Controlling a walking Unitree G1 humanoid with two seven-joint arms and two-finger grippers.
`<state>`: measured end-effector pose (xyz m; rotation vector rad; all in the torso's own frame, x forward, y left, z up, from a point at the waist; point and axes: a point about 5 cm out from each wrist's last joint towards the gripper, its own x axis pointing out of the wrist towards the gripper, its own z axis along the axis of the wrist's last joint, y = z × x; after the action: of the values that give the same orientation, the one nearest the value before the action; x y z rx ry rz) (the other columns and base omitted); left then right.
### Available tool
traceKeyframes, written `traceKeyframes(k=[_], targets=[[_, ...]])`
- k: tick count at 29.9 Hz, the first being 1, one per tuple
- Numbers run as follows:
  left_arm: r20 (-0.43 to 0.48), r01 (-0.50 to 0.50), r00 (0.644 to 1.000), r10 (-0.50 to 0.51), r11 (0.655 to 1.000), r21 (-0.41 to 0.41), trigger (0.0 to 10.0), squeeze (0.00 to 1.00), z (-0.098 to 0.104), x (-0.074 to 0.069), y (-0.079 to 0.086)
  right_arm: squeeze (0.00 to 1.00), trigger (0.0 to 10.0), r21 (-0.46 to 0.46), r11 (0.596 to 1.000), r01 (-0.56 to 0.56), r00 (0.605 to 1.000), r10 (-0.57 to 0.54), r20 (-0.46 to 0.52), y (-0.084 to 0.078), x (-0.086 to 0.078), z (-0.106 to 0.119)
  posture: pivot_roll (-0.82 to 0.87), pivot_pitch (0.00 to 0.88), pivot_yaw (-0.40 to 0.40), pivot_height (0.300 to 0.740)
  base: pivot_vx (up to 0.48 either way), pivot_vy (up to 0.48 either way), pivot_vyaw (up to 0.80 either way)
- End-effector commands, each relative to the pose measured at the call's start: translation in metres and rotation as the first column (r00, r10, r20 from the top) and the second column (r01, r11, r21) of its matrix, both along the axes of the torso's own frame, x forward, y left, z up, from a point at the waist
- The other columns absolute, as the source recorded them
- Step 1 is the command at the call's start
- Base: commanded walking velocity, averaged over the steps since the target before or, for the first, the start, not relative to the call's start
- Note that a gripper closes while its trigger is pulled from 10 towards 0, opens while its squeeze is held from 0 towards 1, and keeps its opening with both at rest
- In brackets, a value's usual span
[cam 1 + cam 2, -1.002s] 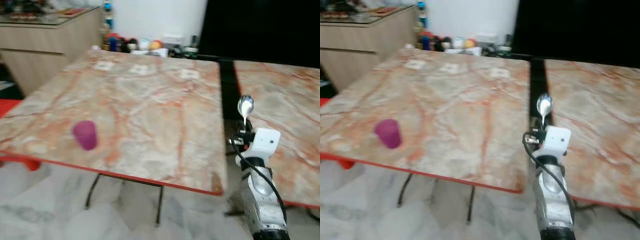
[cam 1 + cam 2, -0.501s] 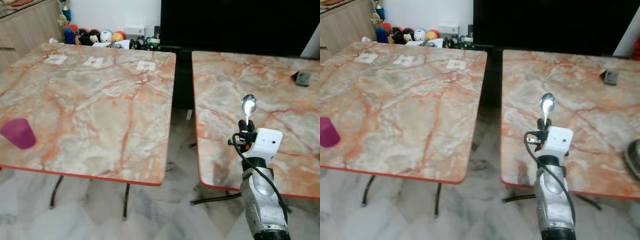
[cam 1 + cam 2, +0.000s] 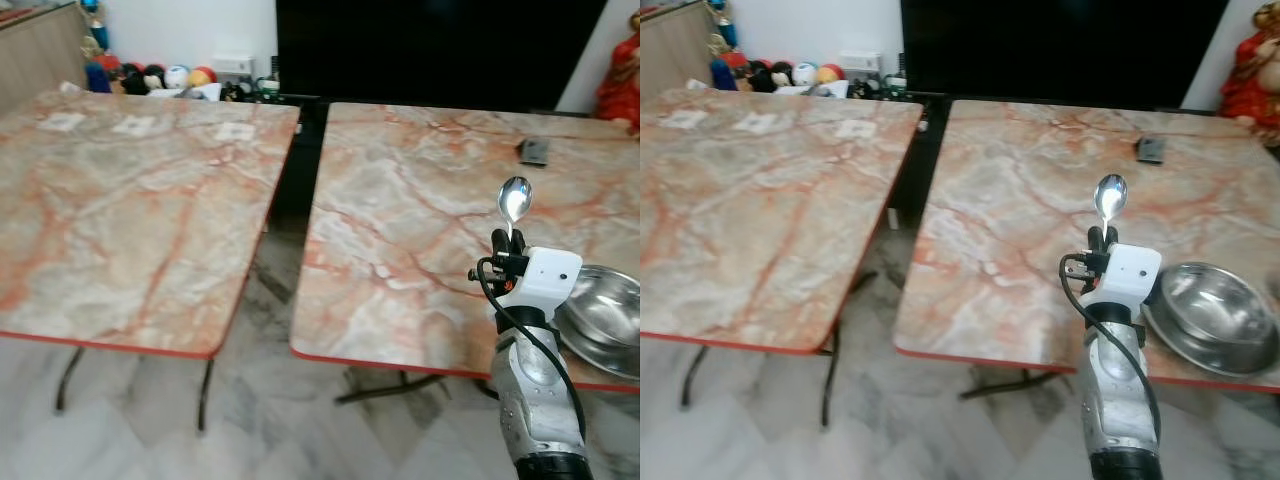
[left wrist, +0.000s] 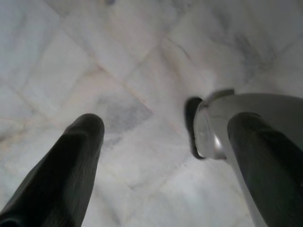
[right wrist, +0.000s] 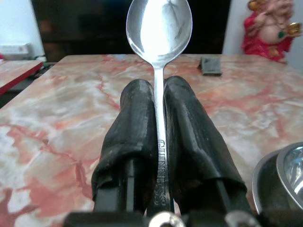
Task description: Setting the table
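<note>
The view has swung right since a second ago: the left tabletop (image 3: 130,200) with its purple cup has slid aside, and the right tabletop (image 3: 420,210) now sits ahead. A steel bowl (image 3: 1215,310) has come into view at its near right edge. The right hand (image 5: 158,142) remains clamped on the upright spoon (image 3: 514,200), just beside the bowl. The left hand (image 4: 156,156) hangs spread wide over the floor. Judgement: placement position nearly reached.

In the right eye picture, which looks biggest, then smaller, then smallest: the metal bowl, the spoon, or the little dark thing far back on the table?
1. metal bowl
2. spoon, nearer the camera
3. little dark thing, far away, so truly unsure
</note>
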<state>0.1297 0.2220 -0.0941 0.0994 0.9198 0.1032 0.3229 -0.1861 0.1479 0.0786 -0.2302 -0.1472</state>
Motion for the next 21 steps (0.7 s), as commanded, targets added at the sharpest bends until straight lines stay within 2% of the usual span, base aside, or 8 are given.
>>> traceKeyframes(k=[1, 3, 8, 18, 21], targets=[[-0.034, 0.014, 0.999, -0.014, 1.0, 0.01, 10.0, 0.0, -0.0019, -0.0058, 0.0034, 0.0, 10.0, -0.005, 1.0, 0.022, 1.0, -0.022, 0.02, -0.0066, -0.0009, 0.0055, -0.01, 0.084, -0.02, 0.74, 0.0, -0.45, 0.0], [-0.034, 0.014, 0.999, -0.014, 1.0, 0.011, 10.0, 0.0, -0.0014, -0.0052, 0.0048, 0.0, 10.0, -0.002, 1.0, 0.026, 0.999, -0.025, 0.022, -0.0077, -0.0003, 0.0071, -0.01, 0.08, -0.019, 0.74, 0.0, -0.45, 0.0], [-0.032, 0.014, 0.999, -0.014, 1.0, 0.012, 10.0, 0.0, -0.0005, -0.0033, 0.0066, 0.0, 10.0, -0.003, 0.999, 0.037, 0.999, -0.037, 0.023, -0.01, -0.001, 0.0062, -0.01, 0.072, -0.021, 0.74, 0.0, -0.45, -0.76], [-0.024, 0.019, 1.0, -0.019, 1.0, 0.012, 10.0, 0.0, 0.0003, 0.0009, 0.0041, 0.0, 10.0, -0.019, 0.999, 0.051, 0.999, -0.051, 0.02, -0.0117, 0.0014, 0.0082, -0.01, 0.072, -0.02, 0.74, 0.0, -0.444, 0.0], [-0.018, 0.014, 1.0, -0.013, 1.0, 0.011, 10.0, 0.0, 0.0, 0.0016, 0.0012, 0.0, 10.0, -0.024, 0.999, 0.037, 0.999, -0.037, 0.011, -0.011, 0.0025, 0.0079, -0.01, 0.078, -0.021, 0.74, 0.0, -0.1, 0.0]])
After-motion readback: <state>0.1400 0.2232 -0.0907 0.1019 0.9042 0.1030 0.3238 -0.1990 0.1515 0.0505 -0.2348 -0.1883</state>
